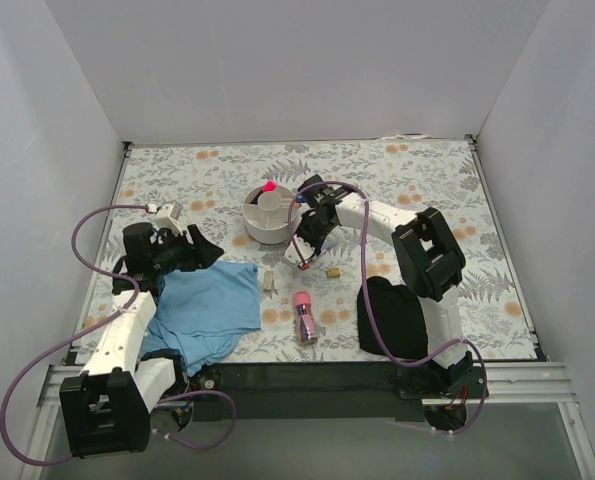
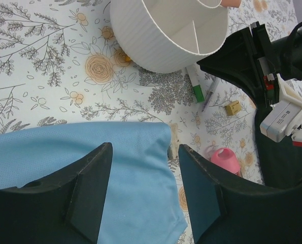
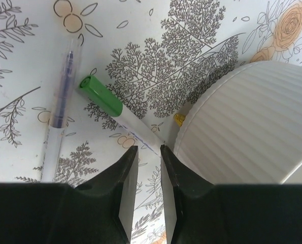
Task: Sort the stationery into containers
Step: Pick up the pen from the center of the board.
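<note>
The white round organiser (image 1: 269,215) stands mid-table, with a red-pink highlighter (image 1: 270,187) upright in it. My right gripper (image 3: 148,147) is low at its right side, jaws a narrow gap apart and holding nothing. The white end of a green-capped marker (image 3: 101,95) lies at its fingertips, with a clear pen (image 3: 62,91) beside it. My left gripper (image 2: 145,150) is open and empty over the edge of the blue cloth (image 2: 90,147). A pink tube (image 1: 304,315), a brass piece (image 1: 332,271) and a grey piece (image 1: 269,283) lie on the table.
A black cloth (image 1: 392,315) lies at the front right by the right arm's base. A tiny yellow piece (image 3: 179,119) sits against the organiser's wall (image 3: 247,122). White walls close in the table on three sides.
</note>
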`<state>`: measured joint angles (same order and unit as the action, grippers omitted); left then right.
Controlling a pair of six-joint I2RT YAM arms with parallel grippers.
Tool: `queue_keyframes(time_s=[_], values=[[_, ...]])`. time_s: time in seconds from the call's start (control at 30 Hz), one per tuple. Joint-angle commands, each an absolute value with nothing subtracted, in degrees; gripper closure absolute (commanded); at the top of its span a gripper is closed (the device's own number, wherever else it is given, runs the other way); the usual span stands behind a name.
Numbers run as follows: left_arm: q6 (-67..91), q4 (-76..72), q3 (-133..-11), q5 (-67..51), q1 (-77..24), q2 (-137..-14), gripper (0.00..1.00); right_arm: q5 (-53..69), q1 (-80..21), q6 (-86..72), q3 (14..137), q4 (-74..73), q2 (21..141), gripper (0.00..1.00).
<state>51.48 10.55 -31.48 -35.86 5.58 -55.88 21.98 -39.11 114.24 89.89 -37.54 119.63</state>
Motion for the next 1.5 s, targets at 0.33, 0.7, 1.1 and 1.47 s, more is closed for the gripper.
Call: queue_keyframes(time_s=[0.33,0.7,1.1,1.47], values=[[52.73,8.7,-29.97,-35.51,6.06,-51.86,0.45,17.23,-41.75,160.22,91.58,-41.31,121.02,0.69],[53.44,8.79,-29.62,-35.33,6.76,-48.96,0.44,8.01,-44.03,160.14,90.88,-43.33,123.31,0.73],[54.4,9.67,-29.71,-36.3,7.91,-47.46,0.44,3.07,-45.18,151.1,96.41,-53.51,124.02,0.99],[54.67,9.67,-35.68,-38.15,7.91,-55.72,0.45,17.04,-43.42,112.89,101.51,-56.87,112.33,0.99]])
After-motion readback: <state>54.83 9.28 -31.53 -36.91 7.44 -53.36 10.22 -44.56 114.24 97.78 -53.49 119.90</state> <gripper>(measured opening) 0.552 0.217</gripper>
